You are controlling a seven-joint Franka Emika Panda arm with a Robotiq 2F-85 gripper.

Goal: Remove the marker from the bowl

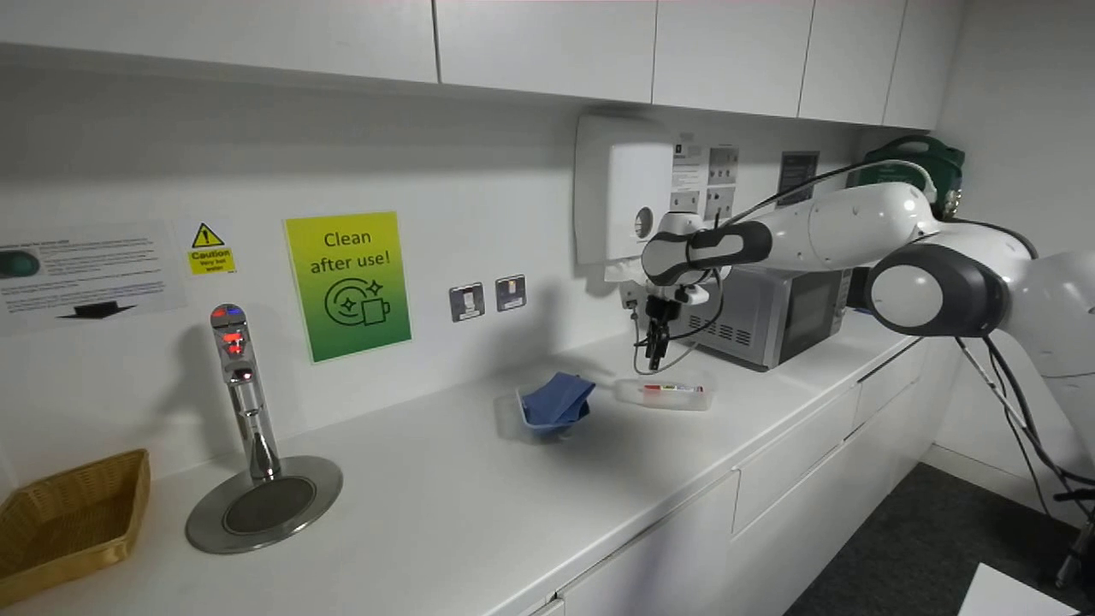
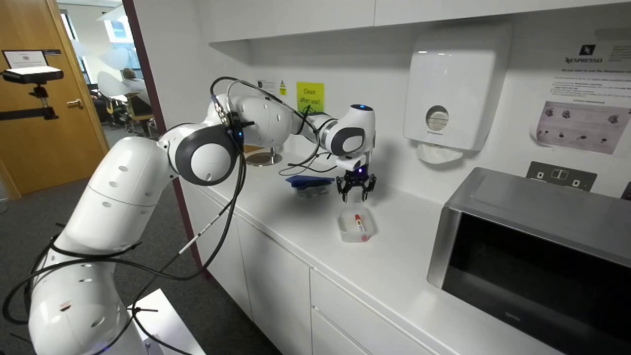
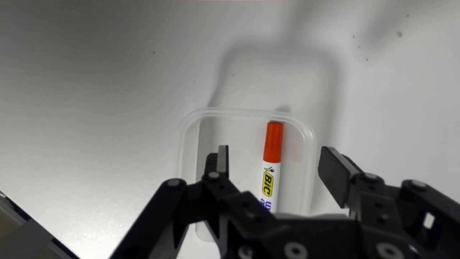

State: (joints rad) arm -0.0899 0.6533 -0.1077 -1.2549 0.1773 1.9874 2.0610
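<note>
The marker [image 1: 673,388], with a red cap and white body, lies in a clear plastic bowl [image 1: 631,395] on the counter. In an exterior view the marker [image 2: 359,224] lies lengthwise in the bowl [image 2: 343,232]. In the wrist view its red cap [image 3: 273,142] points at the bowl's upper rim [image 3: 233,112]; its lower end is hidden behind my gripper. My gripper [image 2: 355,199] points down, open and empty, above the bowl and apart from it. It also shows in an exterior view [image 1: 655,363]. In the wrist view the marker appears between the spread fingertips [image 3: 274,150].
A clear container with a folded blue cloth [image 1: 558,399] stands beside the bowl. A microwave [image 2: 532,246] stands on the other side. A towel dispenser [image 1: 624,188] hangs on the wall behind. A tap [image 1: 245,385] and a wicker basket [image 1: 77,530] are farther along the counter.
</note>
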